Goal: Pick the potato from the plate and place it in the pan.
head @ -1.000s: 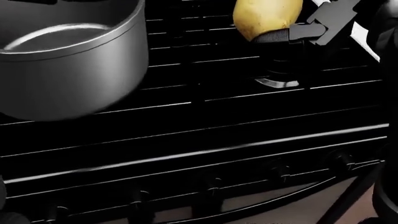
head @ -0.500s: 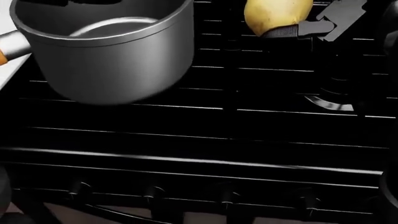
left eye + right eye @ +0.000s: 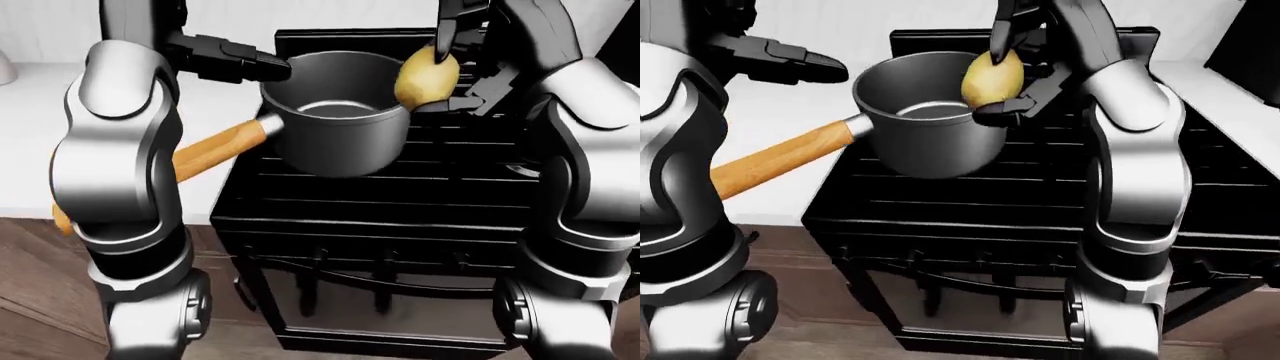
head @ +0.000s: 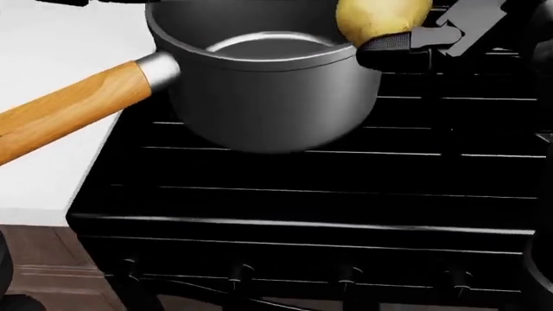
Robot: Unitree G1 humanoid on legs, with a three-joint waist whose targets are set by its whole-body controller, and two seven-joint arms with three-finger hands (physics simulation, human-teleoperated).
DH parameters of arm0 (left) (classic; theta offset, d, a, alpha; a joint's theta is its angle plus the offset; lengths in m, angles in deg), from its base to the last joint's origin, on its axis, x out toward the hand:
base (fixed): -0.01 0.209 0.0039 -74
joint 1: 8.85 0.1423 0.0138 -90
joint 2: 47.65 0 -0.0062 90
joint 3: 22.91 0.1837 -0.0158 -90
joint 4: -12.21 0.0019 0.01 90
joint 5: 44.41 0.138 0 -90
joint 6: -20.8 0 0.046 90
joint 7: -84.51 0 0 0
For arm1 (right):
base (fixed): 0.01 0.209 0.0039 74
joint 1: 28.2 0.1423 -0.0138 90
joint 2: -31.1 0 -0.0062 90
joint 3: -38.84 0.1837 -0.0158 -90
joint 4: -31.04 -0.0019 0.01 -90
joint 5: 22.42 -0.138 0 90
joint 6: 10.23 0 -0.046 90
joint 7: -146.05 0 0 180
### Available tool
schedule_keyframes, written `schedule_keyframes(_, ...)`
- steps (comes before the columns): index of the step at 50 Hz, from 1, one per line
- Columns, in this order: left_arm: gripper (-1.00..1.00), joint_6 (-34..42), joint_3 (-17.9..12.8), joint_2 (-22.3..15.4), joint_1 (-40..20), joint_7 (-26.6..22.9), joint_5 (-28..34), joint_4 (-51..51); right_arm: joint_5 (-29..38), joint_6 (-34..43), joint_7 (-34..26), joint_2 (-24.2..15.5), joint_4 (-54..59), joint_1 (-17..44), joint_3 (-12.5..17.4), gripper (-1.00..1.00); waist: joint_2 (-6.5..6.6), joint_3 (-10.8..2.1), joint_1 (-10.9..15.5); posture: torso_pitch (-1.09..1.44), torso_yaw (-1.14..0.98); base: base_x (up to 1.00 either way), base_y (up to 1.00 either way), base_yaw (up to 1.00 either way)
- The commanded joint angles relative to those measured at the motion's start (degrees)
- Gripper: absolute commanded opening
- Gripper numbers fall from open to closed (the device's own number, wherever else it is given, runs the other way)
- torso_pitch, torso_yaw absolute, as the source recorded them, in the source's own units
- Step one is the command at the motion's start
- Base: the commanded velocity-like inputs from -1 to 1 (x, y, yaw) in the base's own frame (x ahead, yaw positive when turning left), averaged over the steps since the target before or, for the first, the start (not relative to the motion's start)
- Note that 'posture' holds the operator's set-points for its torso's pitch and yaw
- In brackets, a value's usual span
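The right robot hand [image 3: 1005, 71] has its dark fingers closed round the potato [image 3: 992, 78], a smooth yellow oval held in the air at the pan's right rim, half over its open mouth. The pan [image 4: 272, 91], a deep matte-grey metal pot, stands at the stove's [image 4: 329, 194] left edge; its round wooden handle [image 4: 65, 116] juts out over the white counter [image 4: 52, 52]. The left robot hand [image 3: 235, 60] hovers with fingers extended and empty beside the pan's left rim. Black ridged grates lie bare to the right.

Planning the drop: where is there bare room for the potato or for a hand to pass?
Free: the pan's bare inside, and the stove grates below it. Crowded: the pan's right rim, where the right hand grips the potato; the left hand hovers at upper left.
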Motion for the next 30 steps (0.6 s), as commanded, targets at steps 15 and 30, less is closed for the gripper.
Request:
schedule_keyframes(15,1.00,-0.86,-0.68,-0.36,-1.85,0.42,0.81,-0.67,-0.90,-1.34,0.63,-1.01,-1.03,2.34,0.60,-1.00,-3.44,-1.15,-0.30,0.00,0.00,0.00,0.00,0.00)
schedule_keyframes(30,1.00,-1.08,-0.71,-0.34,-1.73,0.39,0.86,-0.58,-1.44,-0.85,0.70,-1.42,-1.58,2.40,0.74,-1.00,-6.04,-1.69,0.97,0.00,0.00,0.00,0.00,0.00)
